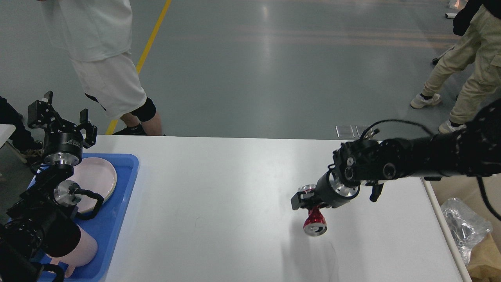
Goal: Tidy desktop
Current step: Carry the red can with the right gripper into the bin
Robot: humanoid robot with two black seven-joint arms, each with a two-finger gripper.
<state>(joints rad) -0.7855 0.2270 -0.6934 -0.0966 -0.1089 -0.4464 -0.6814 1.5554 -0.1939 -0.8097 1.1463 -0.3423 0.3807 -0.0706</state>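
Right gripper [309, 203] fingers clamped on a red drink can [315, 224], can tilted, hanging just above the desktop [219, 196], right of centre. Left gripper [62, 117] fingers spread wide, holding nothing, raised over the blue tray [127, 172] at the desktop's left end. Tray already holds a pink plate [100, 174] and pink cup [84, 248]. Clear-bag bin [465, 227] off the right edge. Judgement: nearly done; the can looks like the last loose item and likely goes to the bin.
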